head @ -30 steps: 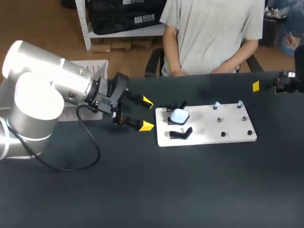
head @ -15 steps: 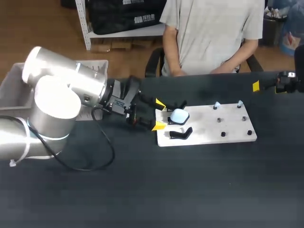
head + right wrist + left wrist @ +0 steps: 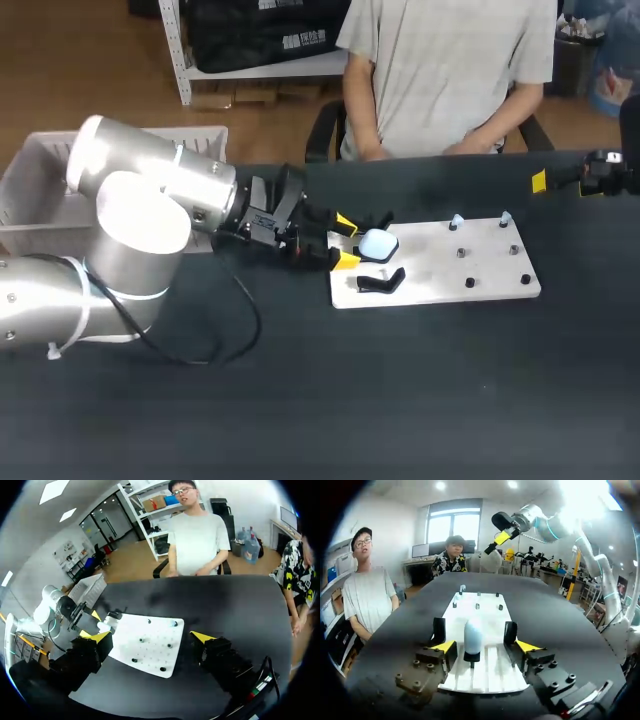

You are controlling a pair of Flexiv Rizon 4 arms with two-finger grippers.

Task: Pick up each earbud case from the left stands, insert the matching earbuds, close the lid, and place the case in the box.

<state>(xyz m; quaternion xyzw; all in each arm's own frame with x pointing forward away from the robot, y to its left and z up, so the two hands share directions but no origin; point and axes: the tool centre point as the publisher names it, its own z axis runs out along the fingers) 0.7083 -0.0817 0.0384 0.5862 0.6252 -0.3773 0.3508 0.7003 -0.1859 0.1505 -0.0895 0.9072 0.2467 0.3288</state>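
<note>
Left arm: enters from the left side of the black table (image 3: 400, 400) and lies low over it. The left gripper (image 3: 346, 241) is at the left end of the flat white rectangular board (image 3: 440, 275). Its fingers are spread wide and grip nothing.

The rounded pale blue-white earbud case (image 3: 472, 636) stands upright on a black stand at that end of the board. In the left wrist view it sits between the two yellow-tipped fingers, with a gap showing on each side. No contact is observed.

A second, empty black hooked stand (image 3: 382, 283) sits on the board just beside the occupied one, on the nearer side in the head view.

At the far right part of the board, one small pale earbud (image 3: 456, 222) and a second pale earbud (image 3: 505, 217) stand upright on pegs, near each other. Several small dark pegs (image 3: 461, 252) are spaced across the board between the earbuds and its near edge.

Right arm: enters at the right edge of the head view, near the far side of the table. The right gripper (image 3: 150, 637) is well apart from the board. Its fingers are parted wide and hold nothing.

The pale grey plastic box (image 3: 35, 195) stands at the table's far left, behind the left arm. Its contents cannot be determined.
</note>
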